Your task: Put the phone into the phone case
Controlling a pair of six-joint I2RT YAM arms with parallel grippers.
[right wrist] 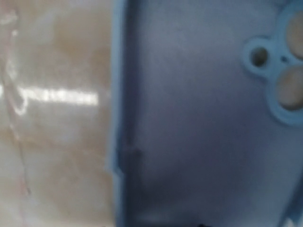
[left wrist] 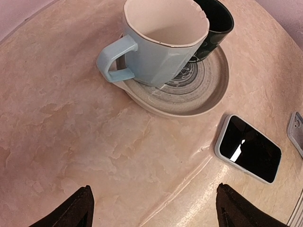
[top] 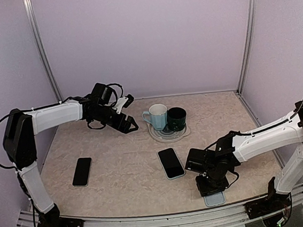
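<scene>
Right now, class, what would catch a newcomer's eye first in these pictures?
A pale blue mug and a dark mug crowd one plate at the far middle of the table. The left phone and the centre phone lie flat. The right arm bends down over a pale blue case at the near edge.

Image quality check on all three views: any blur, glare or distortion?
Top external: sharp, evenly lit, only soft shadows on the table. Left wrist: in focus, wide-angle bending toward the edges, a white glare patch on the phone screen. Right wrist: blurred throughout, very close to the phone case; a bright glare streak on the table beside it.
</scene>
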